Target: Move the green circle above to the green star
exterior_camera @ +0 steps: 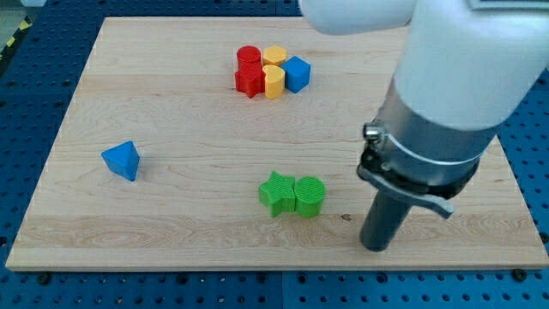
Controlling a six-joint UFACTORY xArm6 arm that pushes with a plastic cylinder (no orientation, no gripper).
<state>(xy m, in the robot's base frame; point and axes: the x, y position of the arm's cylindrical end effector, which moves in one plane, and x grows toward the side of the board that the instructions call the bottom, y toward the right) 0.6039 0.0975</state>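
With no pincer to open or hold anything, my tip sits right of the green circle, which touches the green star, so I'd swing underneath it and nudge it gently upward around the star.

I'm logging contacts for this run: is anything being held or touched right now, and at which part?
Nothing is held. My tip rests on the board, apart from the green circle, to that block's right in the view. The green circle touches the green star.
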